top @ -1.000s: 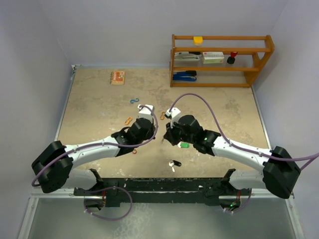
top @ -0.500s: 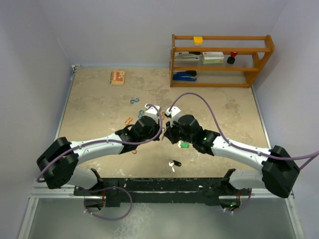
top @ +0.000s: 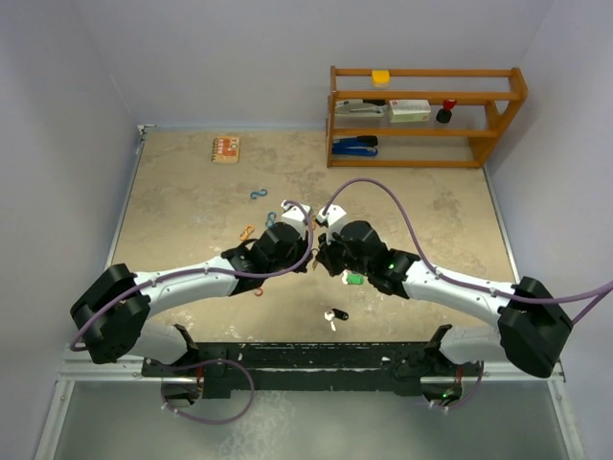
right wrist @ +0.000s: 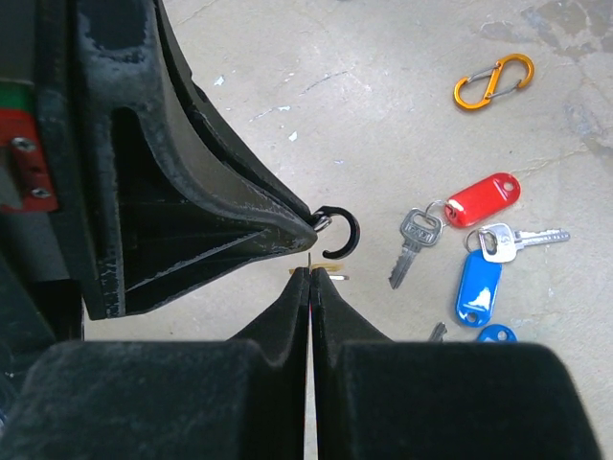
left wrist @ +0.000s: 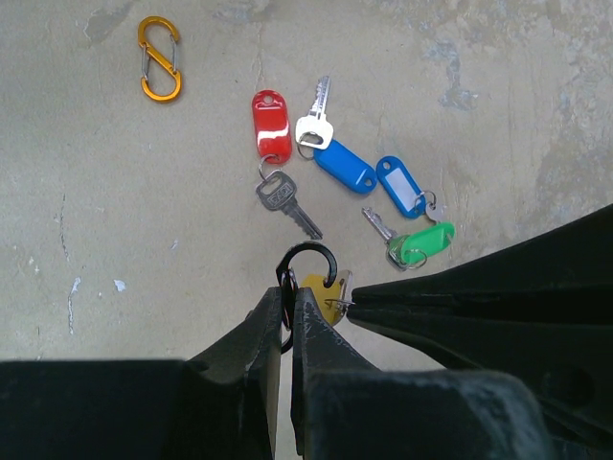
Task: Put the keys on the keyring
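Observation:
My left gripper (left wrist: 289, 292) is shut on a black hook-shaped keyring (left wrist: 311, 257) and holds it above the table. My right gripper (right wrist: 310, 273) is shut on a yellow-tagged key (left wrist: 321, 290), seen edge-on, right below the keyring's open hook (right wrist: 342, 230). The two grippers meet tip to tip (top: 314, 257). Below lie a red-tagged key (left wrist: 271, 125), two blue-tagged keys (left wrist: 345, 166) and a green-tagged key (left wrist: 426, 243).
An orange S-clip (left wrist: 160, 71) lies near the keys. Blue (top: 257, 194) and red (top: 259, 292) S-clips lie on the table. A black and white key pair (top: 333, 314) lies near the front. A wooden shelf (top: 426, 115) stands back right, a small orange notebook (top: 226, 149) back left.
My left gripper has moved right with the keyring until its tips meet the right gripper's. The right gripper has barely moved.

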